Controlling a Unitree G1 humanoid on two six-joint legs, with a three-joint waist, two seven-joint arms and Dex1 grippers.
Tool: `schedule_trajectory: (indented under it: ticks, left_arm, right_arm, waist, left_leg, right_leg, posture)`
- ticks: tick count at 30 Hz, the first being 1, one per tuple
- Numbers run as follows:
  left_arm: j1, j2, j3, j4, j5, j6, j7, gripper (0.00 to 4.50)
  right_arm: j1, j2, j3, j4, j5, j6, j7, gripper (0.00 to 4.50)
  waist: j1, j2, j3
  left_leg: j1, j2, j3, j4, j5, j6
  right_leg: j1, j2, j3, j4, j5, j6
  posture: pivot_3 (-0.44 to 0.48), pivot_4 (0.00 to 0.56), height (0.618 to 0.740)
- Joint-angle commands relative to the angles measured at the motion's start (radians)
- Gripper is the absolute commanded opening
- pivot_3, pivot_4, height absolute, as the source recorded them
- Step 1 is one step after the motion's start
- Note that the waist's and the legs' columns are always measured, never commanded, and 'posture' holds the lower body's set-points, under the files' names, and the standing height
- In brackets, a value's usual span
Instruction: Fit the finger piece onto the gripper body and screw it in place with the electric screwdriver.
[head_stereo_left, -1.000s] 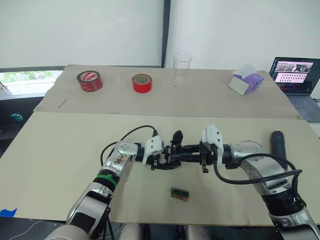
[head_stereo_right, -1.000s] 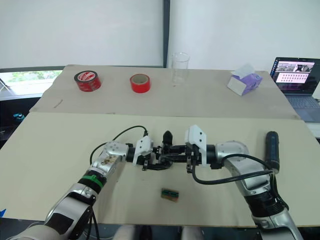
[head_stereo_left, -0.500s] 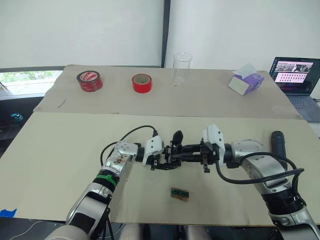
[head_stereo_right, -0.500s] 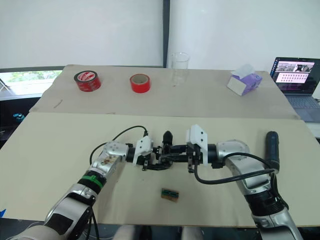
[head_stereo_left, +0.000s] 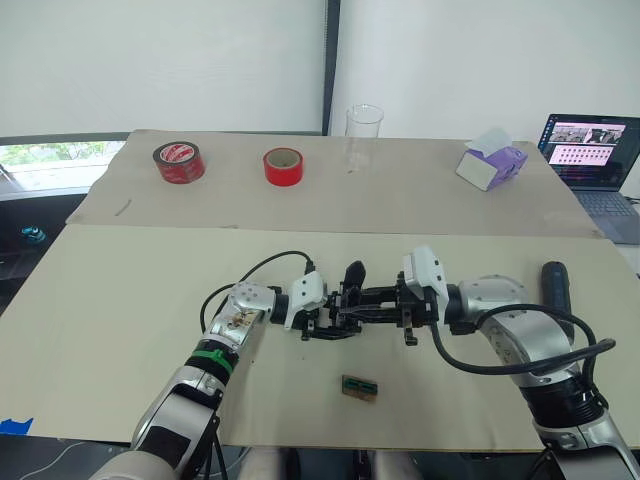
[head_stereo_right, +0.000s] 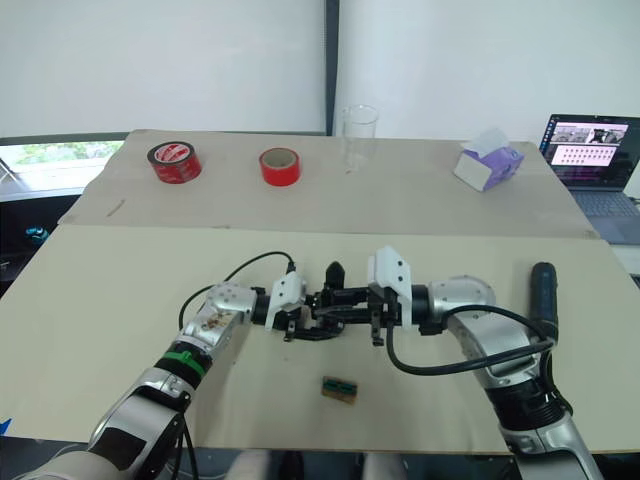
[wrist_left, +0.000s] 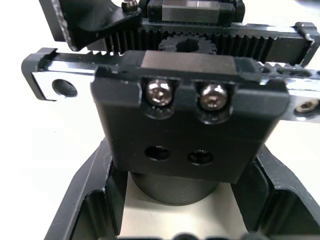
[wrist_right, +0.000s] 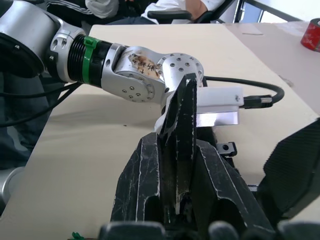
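Two grippers are meeting over the middle of the table (head_stereo_left: 120, 290), and the reason looks plain: one steadies the work while the other brings the part. The left gripper (head_stereo_left: 322, 312) is clamping the gripper body (head_stereo_left: 340, 311), its jaws narrowed around the block; in the left wrist view that body (wrist_left: 190, 130) is showing two screw heads and two vacant holes, presumably turned outward for access. The right gripper (head_stereo_left: 392, 304) is pinching the finger piece (wrist_right: 182, 150) between its closed fingers, point outward, and reaching in from 3 o'clock toward the body, likely to seat it. The electric screwdriver (head_stereo_left: 556, 290) is lying unused well off at 3 o'clock, near the table edge. A small green-brown piece (head_stereo_left: 360, 387) is sitting at 6 o'clock of the assembly, apart from it.
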Motion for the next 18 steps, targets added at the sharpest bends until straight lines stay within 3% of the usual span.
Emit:
schedule_trajectory:
  ticks: [1,18]
  left_arm:
    - [0.022,0.014,-0.023,0.014,0.032,0.02,0.0,2.31]
    - [0.026,0.023,-0.029,0.017,0.033,0.017,-0.011,2.31]
  right_arm:
    - [-0.004,-0.009,-0.001,-0.007,-0.011,0.014,-0.013,0.37]
    - [-0.005,-0.035,0.033,0.044,-0.07,0.057,-0.037,0.37]
  waist:
    - [0.0,0.0,0.0]
    - [-0.001,0.0,-0.001]
  left_leg:
    - [0.0,0.0,0.0,0.0,0.0,0.0]
    - [0.001,0.0,0.0,0.0,0.0,0.0]
  right_leg:
    - [0.0,0.0,0.0,0.0,0.0,0.0]
    - [0.001,0.0,0.0,0.0,0.0,0.0]
  posture:
    - [0.0,0.15,0.74]
    - [0.0,0.15,0.74]
